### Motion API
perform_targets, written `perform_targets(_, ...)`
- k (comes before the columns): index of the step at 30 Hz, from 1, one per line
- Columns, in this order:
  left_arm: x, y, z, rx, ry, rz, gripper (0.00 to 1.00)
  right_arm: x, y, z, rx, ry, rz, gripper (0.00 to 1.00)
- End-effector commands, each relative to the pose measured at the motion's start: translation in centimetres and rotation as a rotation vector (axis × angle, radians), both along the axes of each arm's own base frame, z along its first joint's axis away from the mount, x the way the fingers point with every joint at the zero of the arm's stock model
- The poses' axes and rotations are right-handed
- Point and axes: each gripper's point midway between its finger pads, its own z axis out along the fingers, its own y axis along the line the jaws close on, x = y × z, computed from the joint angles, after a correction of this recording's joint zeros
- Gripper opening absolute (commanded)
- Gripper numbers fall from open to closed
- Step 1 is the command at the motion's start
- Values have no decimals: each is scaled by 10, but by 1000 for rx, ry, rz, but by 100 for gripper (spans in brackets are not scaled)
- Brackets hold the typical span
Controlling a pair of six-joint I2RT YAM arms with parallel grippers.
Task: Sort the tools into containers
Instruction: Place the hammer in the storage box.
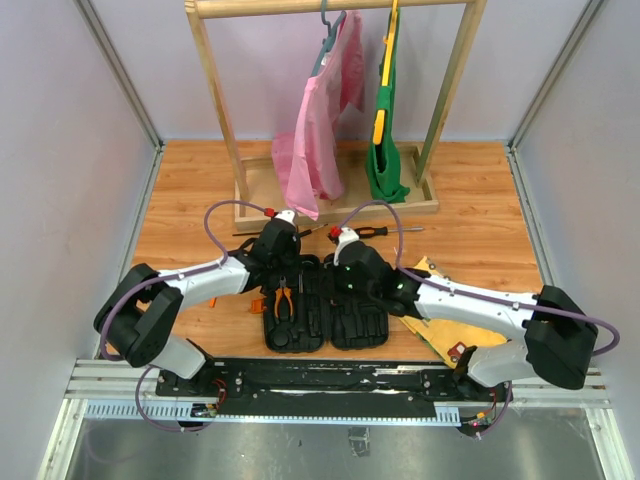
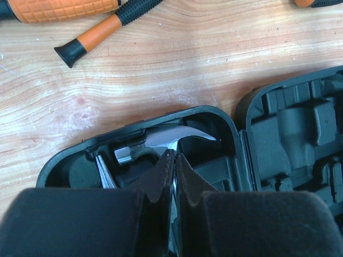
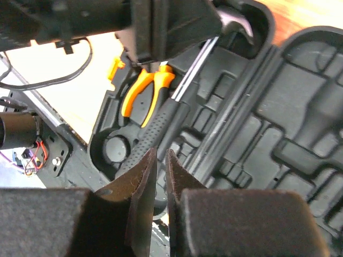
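The small metal-headed hammer [image 2: 163, 142] is in the left half of the open black plastic tool case [image 1: 292, 338]. It lies lengthwise, with the shiny head tucked into that half's far corner and the steel shaft and black rubber grip running back toward the arm bases.

Honestly you can't spot all of it from overhead, since the left arm [image 1: 200, 275] covers a little of it. The left wrist camera only catches the curved head; everything below that sits behind the fingers. The left gripper [image 2: 174, 156] is shut above the shaft just under the head, with a sliver of bright metal showing between the pads.

The right wrist camera gives the best look down its length, but the butt of the grip disappears behind the right gripper [image 3: 162, 156]. Those jaws are squeezed to a thin slit with nothing visible inside. Can't tell if they touch the grip.

Just beside the hammer in the same half are orange-handled pliers [image 3: 140, 91], nose end hidden under the left gripper. Orange-and-black-handled screwdrivers [image 2: 91, 38] lie on the wooden table [image 1: 470, 220] past the case's far edge. A yellow board [image 1: 455, 332] pokes out from under the right arm [image 1: 470, 305].
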Motion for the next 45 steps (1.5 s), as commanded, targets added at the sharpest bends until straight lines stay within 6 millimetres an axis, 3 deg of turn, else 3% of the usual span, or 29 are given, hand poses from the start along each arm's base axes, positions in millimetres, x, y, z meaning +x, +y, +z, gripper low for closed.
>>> perform_targets(1, -5, 3, -11, -2, 22, -2, 8, -10, 14, 2, -32, -23, 49, 12)
perform_targets(8, -9, 5, -20, 0, 41, 1, 5, -25, 34, -11, -20, 54, 47, 8)
perform_targets(14, -11, 6, -20, -2, 42, 1, 3, -33, 45, -26, -5, 130, 23, 11)
perform_targets(26, -11, 5, -19, -6, 41, -2, 3, -32, 48, -29, 13, 157, -25, 34)
perform_targets(36, -11, 4, -18, -6, 42, -2, 2, -35, 51, -46, -23, 190, -13, 23)
perform_targets(45, -11, 4, -20, -2, 46, -4, 2, -38, 37, -79, -124, 235, -54, 18)
